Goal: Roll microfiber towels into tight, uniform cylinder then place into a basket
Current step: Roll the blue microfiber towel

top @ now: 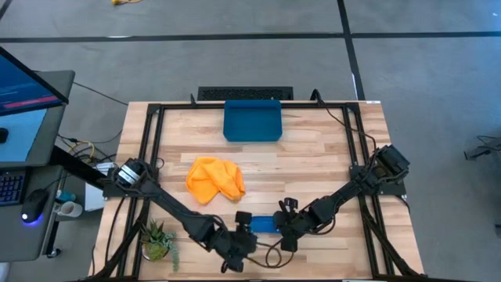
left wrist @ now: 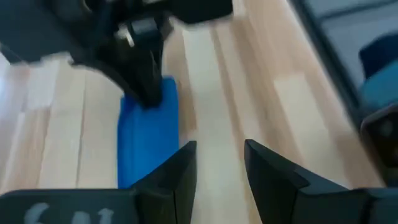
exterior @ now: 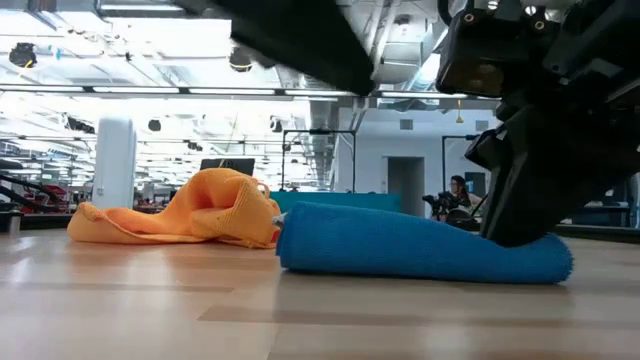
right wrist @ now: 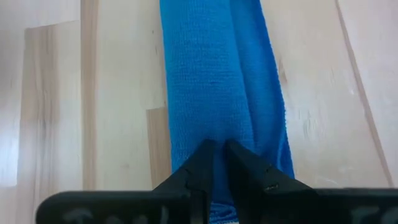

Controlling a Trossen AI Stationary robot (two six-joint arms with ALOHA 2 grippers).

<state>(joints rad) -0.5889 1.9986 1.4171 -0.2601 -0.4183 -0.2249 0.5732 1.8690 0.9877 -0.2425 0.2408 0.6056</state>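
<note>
Well short of the basket (top: 252, 121), the folded blue towel (right wrist: 217, 87) sits pinched at one end by the right gripper (right wrist: 216, 163); left gripper (left wrist: 219, 167) open, empty beside it. Grip both ends evenly, lift level.

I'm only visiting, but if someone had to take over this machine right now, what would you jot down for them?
Right gripper: shut on one end of the blue towel, pinching a fold.
Left gripper: open, empty, at the towel's other end.
Blue towel: folded into a strip, not yet rolled, lying on the table's near edge.
Yellow towel: crumpled mid-table, not rolled.
Basket: at the far edge, nothing in it.
Left to do: roll the blue towel and carry it to the basket, then roll and place the yellow towel.
</note>
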